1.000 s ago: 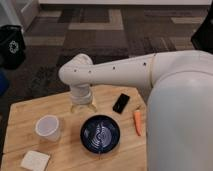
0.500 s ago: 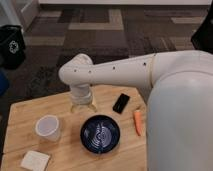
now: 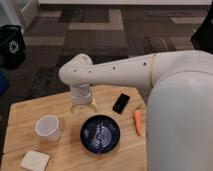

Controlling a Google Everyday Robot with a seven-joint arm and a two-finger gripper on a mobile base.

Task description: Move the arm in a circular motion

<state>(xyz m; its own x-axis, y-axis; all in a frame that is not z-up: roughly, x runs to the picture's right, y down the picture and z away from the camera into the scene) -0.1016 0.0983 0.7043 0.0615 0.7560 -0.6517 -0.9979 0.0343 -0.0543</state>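
The arm (image 3: 125, 72) is a thick cream-white tube with small dark holes. It reaches from the right across to an elbow at the middle left, then bends down into a ribbed wrist (image 3: 80, 95). The gripper (image 3: 82, 106) with yellowish fingers hangs just above the far part of the wooden table (image 3: 30, 112), behind the bowl. The arm's large body (image 3: 180, 125) fills the right side and hides the table's right edge.
On the table stand a dark blue bowl (image 3: 100, 133), a white cup (image 3: 48, 128), a black phone-like object (image 3: 120, 103), a carrot (image 3: 138, 123) and a pale sponge-like square (image 3: 35, 160). A black bin (image 3: 11, 50) stands on the patterned carpet at the far left.
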